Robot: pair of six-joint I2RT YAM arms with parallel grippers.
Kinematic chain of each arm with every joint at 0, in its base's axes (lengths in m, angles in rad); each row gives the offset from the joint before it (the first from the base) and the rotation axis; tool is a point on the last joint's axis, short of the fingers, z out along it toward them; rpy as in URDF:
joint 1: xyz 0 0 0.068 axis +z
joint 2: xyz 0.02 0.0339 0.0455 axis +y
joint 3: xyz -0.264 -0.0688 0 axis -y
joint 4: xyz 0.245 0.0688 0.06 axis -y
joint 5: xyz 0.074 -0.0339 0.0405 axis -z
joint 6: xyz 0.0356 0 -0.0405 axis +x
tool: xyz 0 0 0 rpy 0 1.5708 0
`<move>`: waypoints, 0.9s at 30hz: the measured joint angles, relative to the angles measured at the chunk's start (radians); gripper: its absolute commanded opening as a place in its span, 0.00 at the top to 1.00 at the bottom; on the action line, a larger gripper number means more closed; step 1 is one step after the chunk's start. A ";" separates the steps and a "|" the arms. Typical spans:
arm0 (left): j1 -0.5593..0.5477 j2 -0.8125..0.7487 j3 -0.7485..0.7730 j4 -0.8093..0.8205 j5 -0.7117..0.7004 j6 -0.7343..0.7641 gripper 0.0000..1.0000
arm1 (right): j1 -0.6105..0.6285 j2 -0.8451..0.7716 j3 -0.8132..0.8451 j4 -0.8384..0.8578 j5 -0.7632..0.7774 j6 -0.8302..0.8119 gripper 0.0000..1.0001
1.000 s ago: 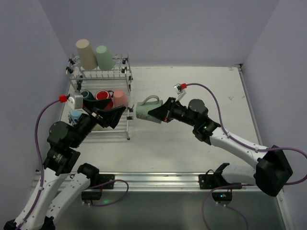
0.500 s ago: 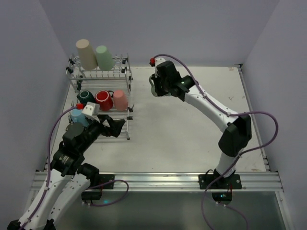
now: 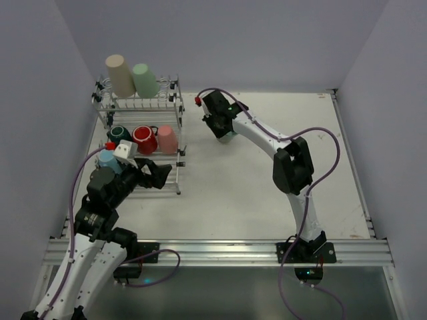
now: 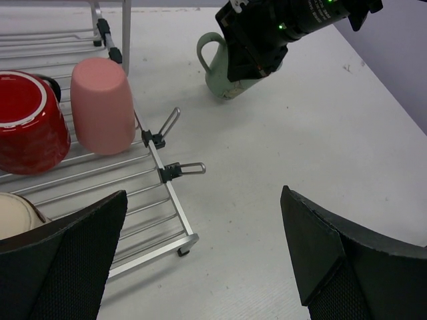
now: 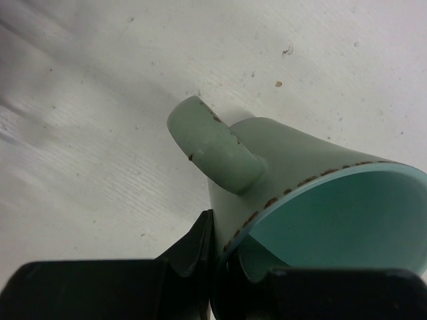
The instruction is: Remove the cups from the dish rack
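Observation:
My right gripper [image 3: 221, 128] is shut on the rim of a sage-green mug [image 3: 227, 137] with a teal inside. It holds the mug tilted, low over the table, just right of the dish rack [image 3: 179, 121]. In the right wrist view one finger is inside the mug [image 5: 300, 193] and one outside, with the gripper [image 5: 223, 267] under the handle. My left gripper [image 3: 160, 175] is open and empty by the rack's front right corner. In the rack are a beige cup [image 3: 120, 75], mint cup [image 3: 142, 79], dark green cup [image 3: 119, 133], red mug [image 3: 143, 139], pink cup [image 3: 167, 139] and light blue cup [image 3: 107, 160].
The left wrist view shows the rack's front rail [image 4: 167, 193], the pink cup [image 4: 100, 103], the red mug [image 4: 27, 120], the green mug [image 4: 223, 70] under the right gripper [image 4: 273, 33], and a cream rounded object [image 4: 17, 213] at the rack's near end. Purple walls enclose the table.
My right arm carried the green mug lower and further back, still right of the rack. My left gripper drew back slightly toward the rack's front corner.

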 measured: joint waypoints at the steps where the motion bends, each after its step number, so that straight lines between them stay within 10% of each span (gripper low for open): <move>1: 0.002 0.003 -0.002 0.000 0.003 0.000 0.00 | -0.005 0.010 0.008 0.000 -0.006 -0.001 1.00; 12: 0.049 0.027 -0.002 -0.008 -0.056 0.000 0.00 | -0.021 0.067 0.031 0.011 -0.034 -0.009 0.82; 27: 0.058 0.050 0.008 -0.102 -0.374 -0.032 0.00 | -0.019 -0.059 -0.010 0.077 -0.061 -0.035 0.27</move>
